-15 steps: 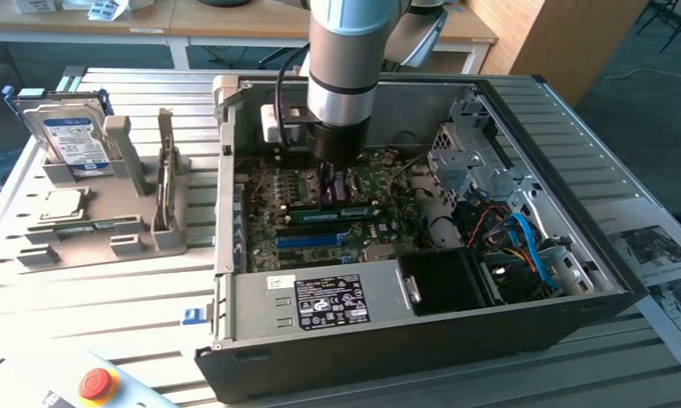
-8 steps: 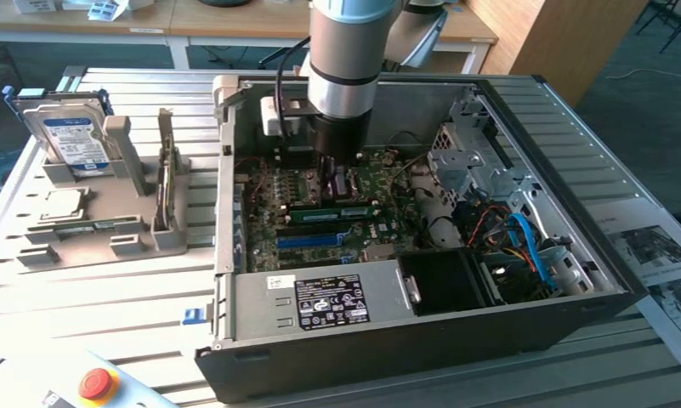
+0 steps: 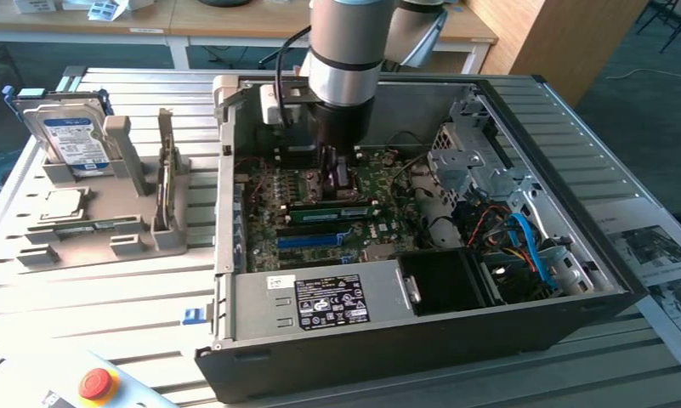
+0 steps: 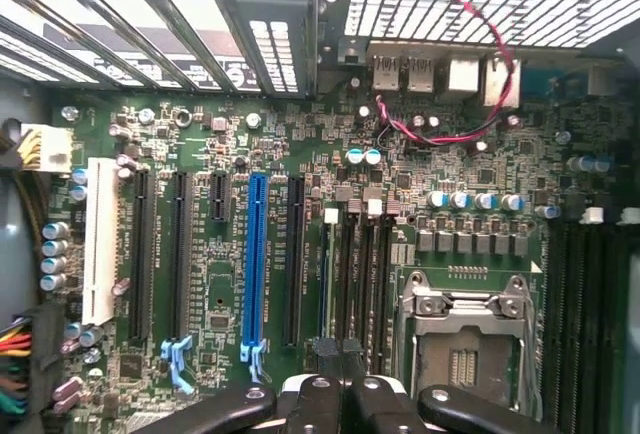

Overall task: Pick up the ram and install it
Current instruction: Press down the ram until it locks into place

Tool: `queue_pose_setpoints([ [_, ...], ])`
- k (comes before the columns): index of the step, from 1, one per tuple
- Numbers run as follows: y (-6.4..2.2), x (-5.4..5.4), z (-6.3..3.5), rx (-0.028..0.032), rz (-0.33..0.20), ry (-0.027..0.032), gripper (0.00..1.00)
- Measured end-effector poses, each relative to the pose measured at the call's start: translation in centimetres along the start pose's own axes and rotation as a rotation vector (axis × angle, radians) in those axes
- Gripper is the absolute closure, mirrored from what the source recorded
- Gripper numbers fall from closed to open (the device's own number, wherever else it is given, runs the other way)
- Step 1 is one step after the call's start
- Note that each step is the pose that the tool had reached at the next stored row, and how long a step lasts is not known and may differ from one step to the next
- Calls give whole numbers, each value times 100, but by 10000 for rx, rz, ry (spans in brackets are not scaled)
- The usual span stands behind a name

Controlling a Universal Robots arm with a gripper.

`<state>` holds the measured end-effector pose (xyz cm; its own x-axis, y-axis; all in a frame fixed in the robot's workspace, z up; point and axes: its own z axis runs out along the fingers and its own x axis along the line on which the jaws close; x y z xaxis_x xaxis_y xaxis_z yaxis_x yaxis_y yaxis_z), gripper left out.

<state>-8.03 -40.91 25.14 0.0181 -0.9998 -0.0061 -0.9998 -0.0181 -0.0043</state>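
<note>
The ram (image 3: 334, 210) is a long green stick standing on edge in a motherboard slot inside the open computer case (image 3: 567, 255). My gripper (image 3: 337, 180) hangs straight down from the arm, right over the ram's middle. Whether it touches the stick I cannot tell. In the wrist view the black fingers (image 4: 318, 406) press together, so the gripper (image 4: 336, 399) is shut. The ram (image 4: 325, 279) runs away from them as a thin edge-on strip beside the black memory slots. The blue slot (image 4: 255, 254) lies parallel to it, a little further off.
A grey fixture (image 3: 79, 246) on the exterior view's left holds a hard drive (image 3: 74, 140), an upright card (image 3: 167, 166) and a small chip (image 3: 62, 204). The power supply (image 3: 323, 302), drive cage (image 3: 471, 161) and cables (image 3: 527, 246) crowd the case. A red button (image 3: 96, 384) sits near the front.
</note>
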Motion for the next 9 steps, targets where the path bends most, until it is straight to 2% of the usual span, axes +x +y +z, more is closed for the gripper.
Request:
queue_pose_setpoints([
  [9,-1,-2,-253,0,0,1,90],
])
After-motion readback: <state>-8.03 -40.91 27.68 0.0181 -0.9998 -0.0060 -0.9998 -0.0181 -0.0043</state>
